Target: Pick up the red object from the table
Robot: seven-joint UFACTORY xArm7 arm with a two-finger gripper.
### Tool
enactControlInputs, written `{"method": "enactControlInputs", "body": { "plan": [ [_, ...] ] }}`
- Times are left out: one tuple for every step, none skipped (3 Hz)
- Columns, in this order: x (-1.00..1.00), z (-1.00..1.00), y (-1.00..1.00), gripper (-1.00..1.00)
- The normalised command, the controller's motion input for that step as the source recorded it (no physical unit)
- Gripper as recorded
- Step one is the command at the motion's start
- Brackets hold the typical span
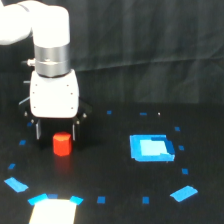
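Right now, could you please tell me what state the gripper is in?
Gripper: open, fingers either side of the red object, which sits on the table; not gripping it yet.

Your gripper (56,131) hangs over the red object (62,144), fingers spread either side of it, apart from it; it sits on the table (110,165); the blue square (150,148) lies well to the exterior view's right.

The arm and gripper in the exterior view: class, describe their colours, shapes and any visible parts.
The arm has a smooth white rounded casing ending in a silver metallic cylinder. Below it sits a boxy white gripper body with rounded corners, black fittings at its sides and thin dark fingers underneath. No markings are legible.
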Motion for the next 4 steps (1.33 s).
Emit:
{"method": "enactControlInputs", "body": {
  "plan": [
    [0.08, 0.03, -0.11, -1.0],
    [-0.53, 0.38, -0.04, -1.0],
    [-0.03, -0.26, 0.62, -1.0],
    [0.14, -0.31, -0.06, -0.92]
  ]
}}
